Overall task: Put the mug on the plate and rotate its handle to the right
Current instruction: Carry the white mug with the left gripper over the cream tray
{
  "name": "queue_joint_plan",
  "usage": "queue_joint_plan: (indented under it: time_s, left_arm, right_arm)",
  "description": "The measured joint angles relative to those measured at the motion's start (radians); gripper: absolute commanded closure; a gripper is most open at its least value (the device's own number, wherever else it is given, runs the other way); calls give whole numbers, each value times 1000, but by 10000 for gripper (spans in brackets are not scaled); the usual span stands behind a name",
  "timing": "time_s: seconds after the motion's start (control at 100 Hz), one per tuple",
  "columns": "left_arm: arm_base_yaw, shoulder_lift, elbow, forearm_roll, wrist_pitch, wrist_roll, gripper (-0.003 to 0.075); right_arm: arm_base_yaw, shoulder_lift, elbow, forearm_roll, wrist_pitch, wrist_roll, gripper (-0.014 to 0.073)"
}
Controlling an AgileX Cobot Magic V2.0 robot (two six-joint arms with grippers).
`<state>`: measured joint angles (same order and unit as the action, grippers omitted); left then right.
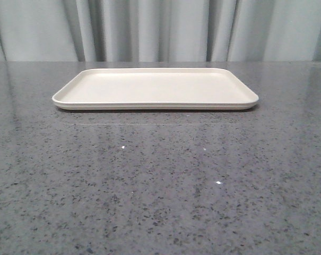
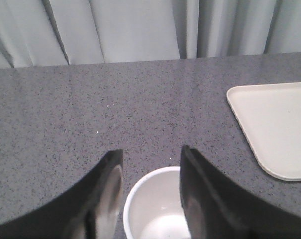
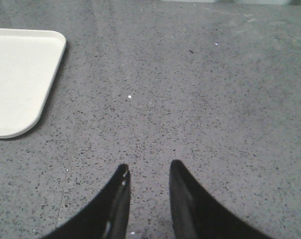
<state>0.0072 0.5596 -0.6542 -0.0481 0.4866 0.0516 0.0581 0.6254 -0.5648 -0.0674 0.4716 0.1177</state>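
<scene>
In your front view, the plate (image 1: pixel 155 89) lies flat across the upper middle on the speckled table (image 1: pixel 160 186). Your left wrist view shows the left gripper (image 2: pixel 151 172) spread, 1 finger over the mug's rim at bottom centre, plate at right edge. In your right wrist view, the right gripper (image 3: pixel 149 172) stands parted over bare table, gripping nothing, plate at upper left.

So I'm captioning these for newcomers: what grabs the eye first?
The cream tray sits empty, mid-table toward the curtain in the front view. In the left wrist view, the left pincer is open above a white mug, one finger over its rim. The right pincer hangs open over bare tabletop.
</scene>
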Motion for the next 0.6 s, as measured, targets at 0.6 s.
queue_joint_plan:
  time_s: [0.6]
  left_arm:
    - [0, 349, -224, 58, 370, -194, 288]
  right_arm:
    - [77, 130, -93, 0, 48, -26, 358]
